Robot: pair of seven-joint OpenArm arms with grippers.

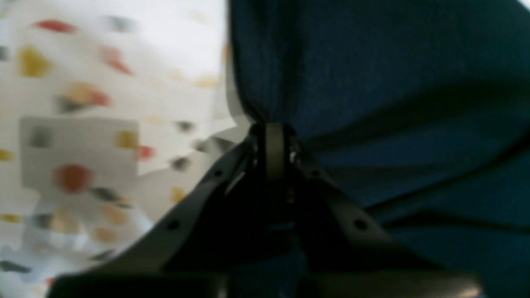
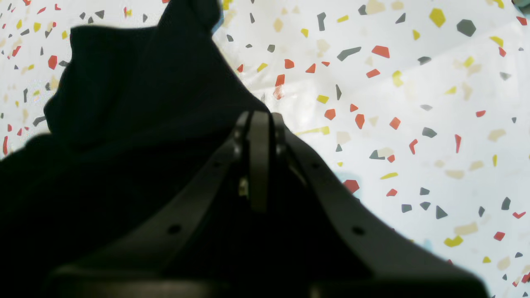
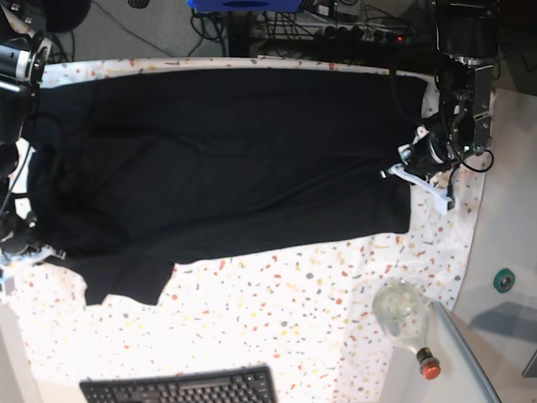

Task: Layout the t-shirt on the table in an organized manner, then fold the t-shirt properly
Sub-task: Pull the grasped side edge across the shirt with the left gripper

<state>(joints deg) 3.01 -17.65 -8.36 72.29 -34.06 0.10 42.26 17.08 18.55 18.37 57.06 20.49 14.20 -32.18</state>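
The black t-shirt [image 3: 226, 159] lies spread wide across the speckled table [image 3: 294, 336], with one sleeve sticking out toward the front left. At the shirt's right edge, my left gripper [image 3: 404, 173] is shut on it. In the left wrist view the dark fabric [image 1: 372, 62] puckers into the closed tips of the left gripper [image 1: 273, 128], and the table [image 1: 103, 62] lies to the left. My right gripper [image 3: 38, 250] is shut on the shirt's left edge. Seen from the right wrist, the right gripper [image 2: 260, 118] pinches the t-shirt [image 2: 124, 103] well above the table [image 2: 414, 103].
A black keyboard [image 3: 180, 389] lies at the table's front edge. A clear bottle with a red cap [image 3: 404, 317] lies at the front right. Cables and equipment crowd the floor behind the table's far edge.
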